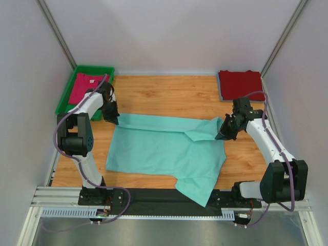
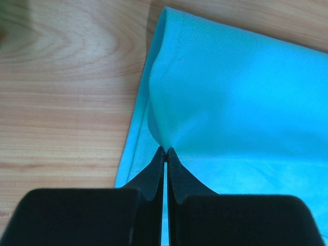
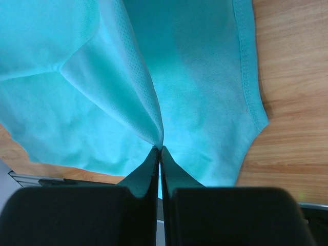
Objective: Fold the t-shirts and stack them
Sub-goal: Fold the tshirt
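Note:
The mint-teal t-shirt (image 1: 164,148) lies spread across the middle of the wooden table, its far edge lifted and partly folded over. My left gripper (image 1: 114,121) is shut on its far left corner; the wrist view shows the cloth (image 2: 230,102) pinched at the fingertips (image 2: 165,151). My right gripper (image 1: 223,136) is shut on the far right part of the shirt; the wrist view shows a fold of cloth (image 3: 128,92) pinched at the tips (image 3: 159,148). The dark red t-shirt (image 1: 241,85) lies folded at the back right. The magenta-pink t-shirt (image 1: 82,88) lies in the tray.
A green plastic tray (image 1: 67,96) stands at the back left, right behind my left arm. Grey walls and metal posts close in the table on three sides. A black and aluminium rail (image 1: 164,197) runs along the near edge, and the shirt's sleeve hangs over it.

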Motion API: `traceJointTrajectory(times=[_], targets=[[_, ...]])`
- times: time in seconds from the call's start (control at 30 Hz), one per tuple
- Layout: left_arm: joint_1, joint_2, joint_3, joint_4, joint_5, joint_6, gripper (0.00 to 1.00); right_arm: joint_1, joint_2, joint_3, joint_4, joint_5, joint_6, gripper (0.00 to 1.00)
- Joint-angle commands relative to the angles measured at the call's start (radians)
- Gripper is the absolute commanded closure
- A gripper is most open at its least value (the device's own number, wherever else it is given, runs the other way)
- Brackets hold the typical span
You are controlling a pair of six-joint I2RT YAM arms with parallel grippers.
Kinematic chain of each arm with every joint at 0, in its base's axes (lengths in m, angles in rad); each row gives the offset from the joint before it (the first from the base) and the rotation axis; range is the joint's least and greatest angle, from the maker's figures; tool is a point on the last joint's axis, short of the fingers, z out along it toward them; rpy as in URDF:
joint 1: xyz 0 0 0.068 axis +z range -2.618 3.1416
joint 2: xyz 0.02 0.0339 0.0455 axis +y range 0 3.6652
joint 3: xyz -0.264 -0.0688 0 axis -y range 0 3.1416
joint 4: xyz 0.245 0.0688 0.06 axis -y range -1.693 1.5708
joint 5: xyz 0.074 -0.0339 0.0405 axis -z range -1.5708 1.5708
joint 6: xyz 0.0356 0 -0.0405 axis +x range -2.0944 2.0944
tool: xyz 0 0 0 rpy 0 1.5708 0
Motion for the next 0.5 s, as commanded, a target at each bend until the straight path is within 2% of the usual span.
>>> traceJointTrajectory(times=[0.0, 0.47], targets=[[0.005, -0.030, -0.003, -0.011, -0.013, 0.024, 1.00, -0.002, -0.008, -0.055, 0.026, -0.035, 0.008, 1.00], [0.006, 0.007, -0.031, 0.004, -0.026, 0.022, 1.00, -0.004, 0.013, -0.109, 0.052, -0.024, 0.019, 1.00]])
